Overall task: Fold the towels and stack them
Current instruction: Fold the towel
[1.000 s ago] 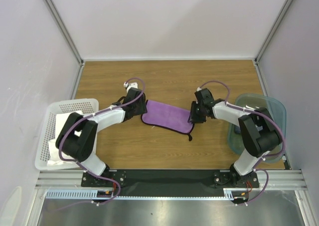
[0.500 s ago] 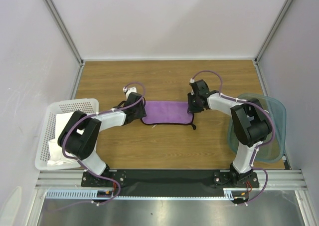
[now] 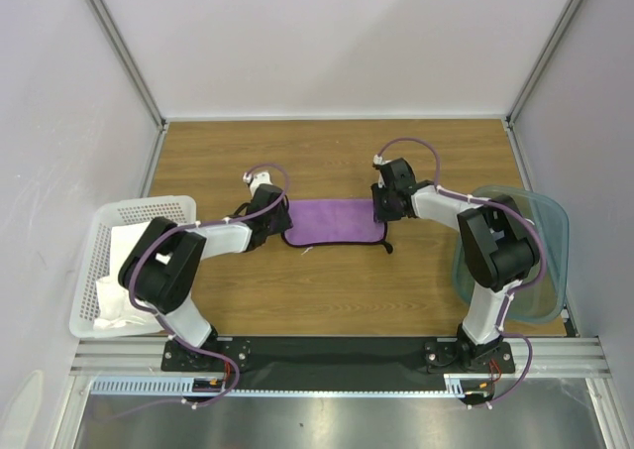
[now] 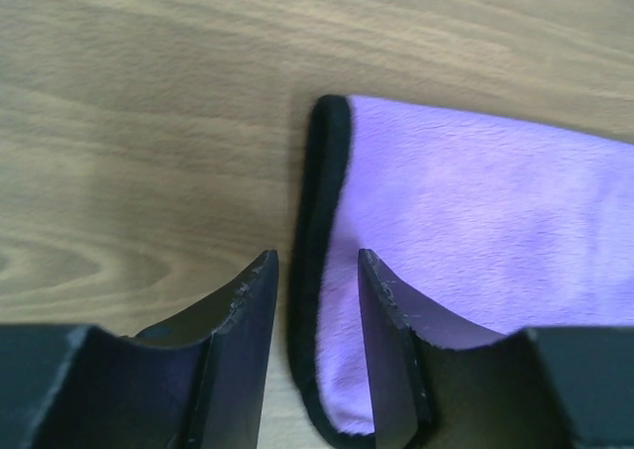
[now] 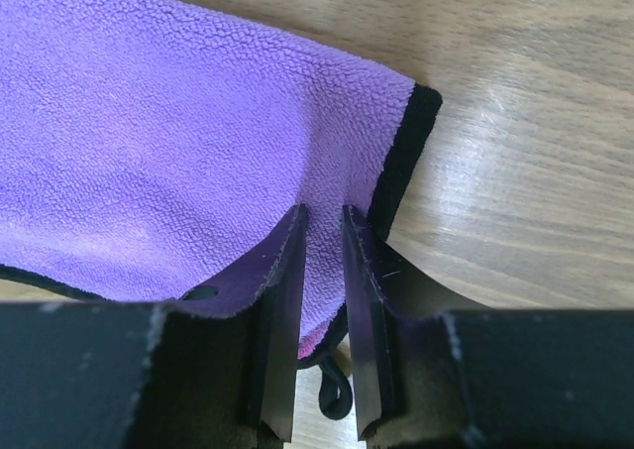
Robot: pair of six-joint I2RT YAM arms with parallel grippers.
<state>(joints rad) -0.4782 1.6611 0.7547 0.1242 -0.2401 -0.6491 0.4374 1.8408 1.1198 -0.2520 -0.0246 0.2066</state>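
Across the wooden tabletop (image 3: 337,290) the purple towel (image 3: 335,221) is spread centrally, apparently for folding, its three-o'clock edge clamped by the right gripper (image 5: 324,221), its nine-o'clock hem straddled by the parted left gripper (image 4: 317,266).

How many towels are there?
2: a purple towel lying on the table in the middle, and a white towel in the basket. Others may be hidden.

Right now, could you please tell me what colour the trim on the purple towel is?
Black trim, clearest in the right wrist view along the purple towel's edge.
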